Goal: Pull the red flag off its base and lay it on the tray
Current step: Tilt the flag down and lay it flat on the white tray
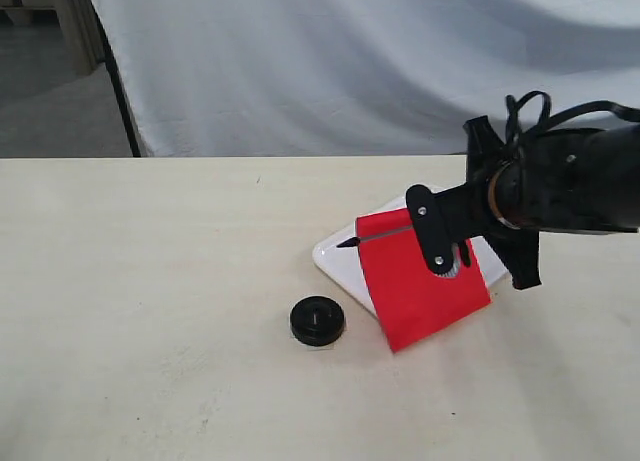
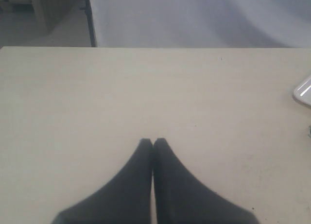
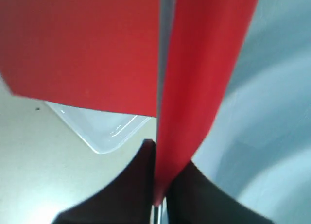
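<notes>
The red flag (image 1: 425,286) is off its base, its stick clamped between the closed fingers of the right gripper (image 1: 440,243). The stick lies nearly level, black tip pointing toward the bench's left edge. The cloth hangs over the white tray (image 1: 338,266), its lower corner reaching past the tray's rim toward the near edge; whether it touches anything I cannot tell. The tray sits right of the bench's (image 1: 150,281) middle. The round black base (image 1: 318,320) stands near the tray, on its near-left side. The left gripper (image 2: 153,142) is closed with nothing in it, over bare bench.
</notes>
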